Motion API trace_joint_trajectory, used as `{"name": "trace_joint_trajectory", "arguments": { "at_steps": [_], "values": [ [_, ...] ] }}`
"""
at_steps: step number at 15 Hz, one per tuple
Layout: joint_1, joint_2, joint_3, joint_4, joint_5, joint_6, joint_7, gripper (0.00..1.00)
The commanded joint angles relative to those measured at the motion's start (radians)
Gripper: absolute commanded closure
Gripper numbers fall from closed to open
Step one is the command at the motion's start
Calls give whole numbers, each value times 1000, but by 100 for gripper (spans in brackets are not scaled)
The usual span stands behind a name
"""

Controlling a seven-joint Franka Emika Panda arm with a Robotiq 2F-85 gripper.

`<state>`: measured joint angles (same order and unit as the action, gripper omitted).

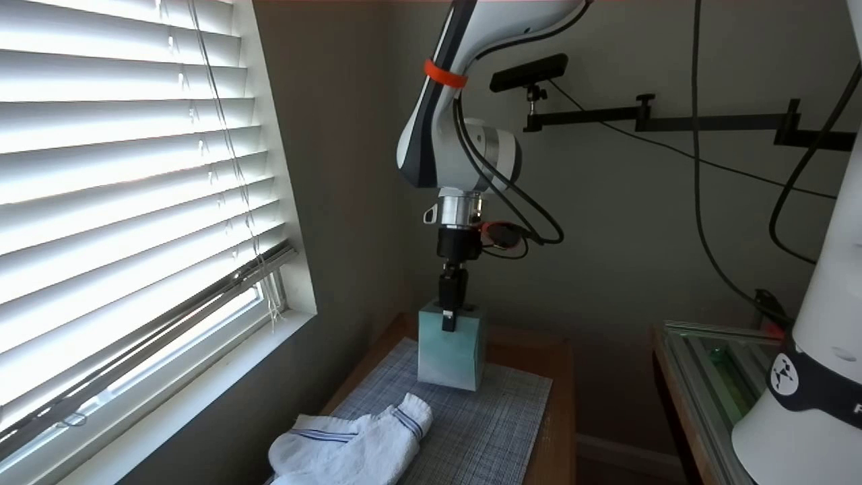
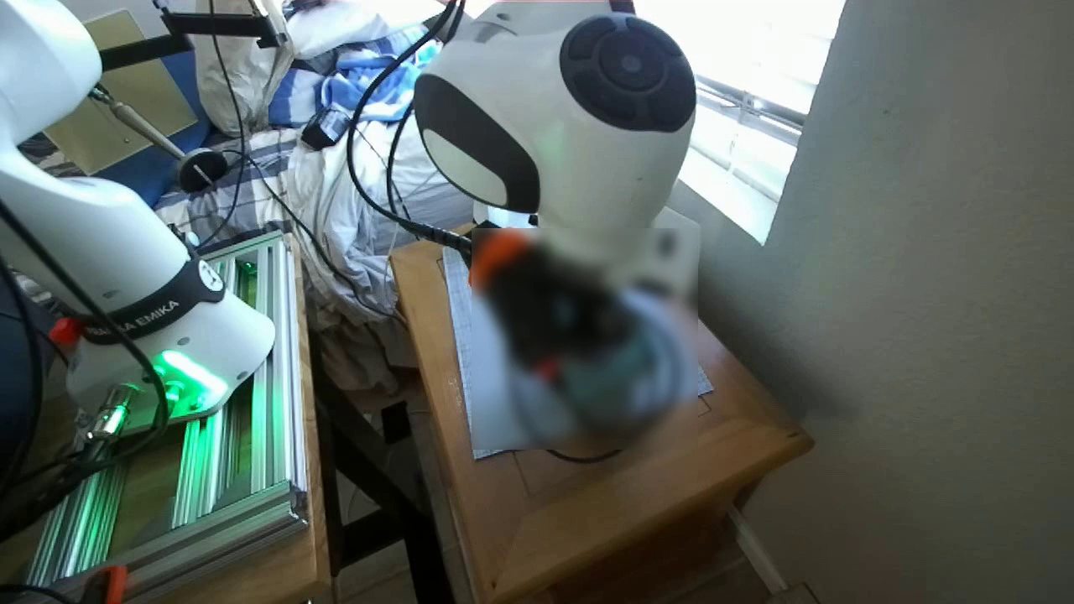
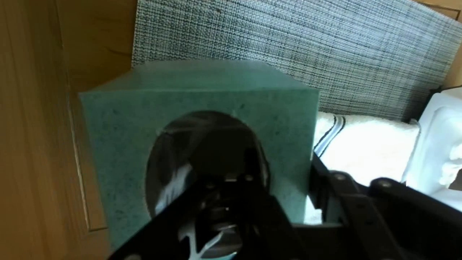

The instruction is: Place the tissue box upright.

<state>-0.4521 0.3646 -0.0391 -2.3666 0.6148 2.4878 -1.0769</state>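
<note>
The tissue box (image 1: pixel 450 353) is upright at 6 o'clock in an exterior view, over the placemat (image 1: pixel 508 404); base contact is unconfirmed. The gripper (image 1: pixel 451 315) straddles the box wall at 3 o'clock in the wrist view: one finger (image 3: pixel 321 180) outside, the other apparently within the opening (image 3: pixel 209 126). Whether they clamp it cannot be determined. CAUTION: retreating with insufficient clearance may snag the inner finger and topple the box. Contents: pale streaks only; tissues cannot be identified.
</note>
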Motion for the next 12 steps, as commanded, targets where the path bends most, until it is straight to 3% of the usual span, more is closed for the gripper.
{"name": "trace_joint_trajectory", "arguments": {
  "at_steps": [1,5,6,11,12],
  "values": [
    [17,-39,-15,-23,16,37,-13,33],
    [26,-53,-21,-28,2,105,-1,6],
    [17,-70,-18,-28,7,77,-7,1],
    [-7,-179,-48,-11,15,-90,-78,0],
    [32,-111,-57,2,8,-30,-29,0]
  ]
}}
